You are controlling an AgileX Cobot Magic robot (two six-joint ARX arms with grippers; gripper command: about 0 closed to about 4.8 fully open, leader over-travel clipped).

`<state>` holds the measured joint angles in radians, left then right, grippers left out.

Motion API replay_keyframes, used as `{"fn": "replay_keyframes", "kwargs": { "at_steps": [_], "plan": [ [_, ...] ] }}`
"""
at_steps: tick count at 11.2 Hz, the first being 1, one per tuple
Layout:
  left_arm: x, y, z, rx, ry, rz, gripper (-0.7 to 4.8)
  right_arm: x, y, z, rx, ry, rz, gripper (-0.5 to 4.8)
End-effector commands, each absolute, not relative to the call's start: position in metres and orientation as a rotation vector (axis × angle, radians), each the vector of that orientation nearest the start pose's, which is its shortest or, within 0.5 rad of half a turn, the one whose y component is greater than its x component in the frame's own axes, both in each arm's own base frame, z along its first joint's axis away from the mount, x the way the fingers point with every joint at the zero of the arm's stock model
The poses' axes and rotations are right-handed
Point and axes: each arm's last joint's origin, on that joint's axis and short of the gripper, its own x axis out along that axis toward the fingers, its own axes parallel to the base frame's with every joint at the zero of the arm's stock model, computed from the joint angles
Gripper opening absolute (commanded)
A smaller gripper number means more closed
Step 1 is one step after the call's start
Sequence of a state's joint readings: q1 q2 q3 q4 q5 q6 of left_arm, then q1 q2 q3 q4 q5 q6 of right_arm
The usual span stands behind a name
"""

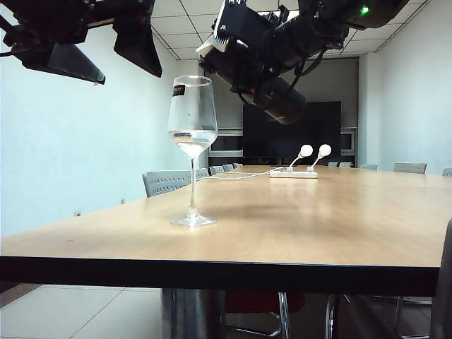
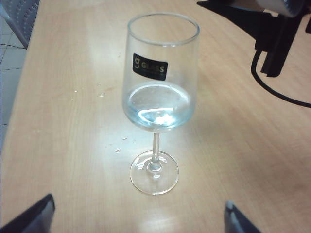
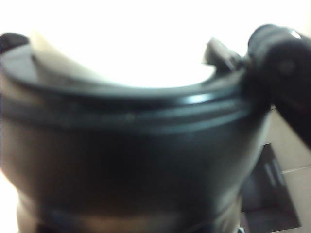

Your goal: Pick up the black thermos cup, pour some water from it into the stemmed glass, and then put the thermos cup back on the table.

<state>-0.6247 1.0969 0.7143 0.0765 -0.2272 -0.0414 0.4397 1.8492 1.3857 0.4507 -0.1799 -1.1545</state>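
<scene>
The stemmed glass (image 1: 192, 127) stands upright on the table (image 1: 296, 226), with a little clear water in its bowl. In the left wrist view the stemmed glass (image 2: 158, 97) shows its black label, and its foot sits just ahead of my left gripper (image 2: 133, 221). That gripper is open and holds nothing; in the exterior view the left gripper (image 1: 106, 60) hangs high, left of the rim. My right gripper (image 1: 236, 39) is shut on the black thermos cup (image 1: 272, 95), held tilted in the air above and right of the glass, whitish spout toward it. The thermos cup's rim (image 3: 131, 116) fills the right wrist view, blurred, hiding the fingers.
A white power strip (image 1: 293, 174) with two round white plugs and a cable lies further back on the table. Grey chairs (image 1: 166, 181) line the far sides. The right arm's dark parts and cable (image 2: 277, 43) reach over the table beyond the glass.
</scene>
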Motion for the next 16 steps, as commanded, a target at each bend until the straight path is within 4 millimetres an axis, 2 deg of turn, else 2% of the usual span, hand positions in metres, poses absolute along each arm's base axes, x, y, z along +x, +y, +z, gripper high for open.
{"fn": "replay_keyframes", "kwargs": {
  "at_steps": [1,9,16],
  "plan": [
    [0.1992,-0.1357,0.2765,0.081,0.278,-0.392,4.58,0.3875,0.1882,0.3245,-1.187,-0.504,0.457,1.67],
    [0.1986,-0.1354,0.2744,0.065,0.304,-0.388,4.58,0.3871,0.1881,0.3273,-1.337,-0.575,0.402,1.66],
    [0.1982,-0.1351,0.2726,0.073,0.322,-0.387,4.58,0.3869,0.1884,0.3273,-1.398,-0.604,0.398,1.66]
  ]
}}
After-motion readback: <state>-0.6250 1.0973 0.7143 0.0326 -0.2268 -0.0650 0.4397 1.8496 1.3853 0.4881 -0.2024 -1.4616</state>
